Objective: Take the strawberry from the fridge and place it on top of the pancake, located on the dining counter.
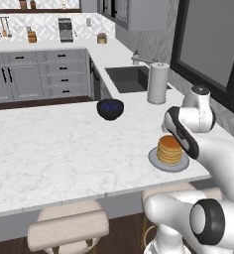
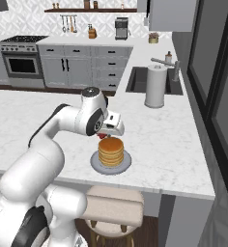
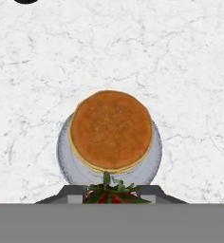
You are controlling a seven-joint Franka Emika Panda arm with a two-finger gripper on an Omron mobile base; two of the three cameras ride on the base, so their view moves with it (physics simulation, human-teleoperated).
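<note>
A stack of golden pancake (image 3: 111, 130) rests on a grey plate (image 3: 65, 154) on the white marble dining counter (image 3: 180, 61). My gripper (image 3: 111, 199) is shut on the strawberry (image 3: 115, 193), whose red flesh and green leaves show between the finger tips. It hangs a little above the near rim of the plate, just short of the pancake. In the right base view the gripper (image 2: 105, 136) holds the strawberry (image 2: 102, 136) just above the left edge of the pancake (image 2: 110, 151). From the left base the arm hides part of the pancake (image 1: 169, 150). The fridge is out of view.
A dark bowl of blueberries (image 1: 110, 108) sits further back on the counter. A paper towel roll (image 1: 157, 83) stands by the sink (image 1: 129, 79). Beige stools (image 1: 69, 225) are tucked under the counter's near edge. Dark window frames line the right wall.
</note>
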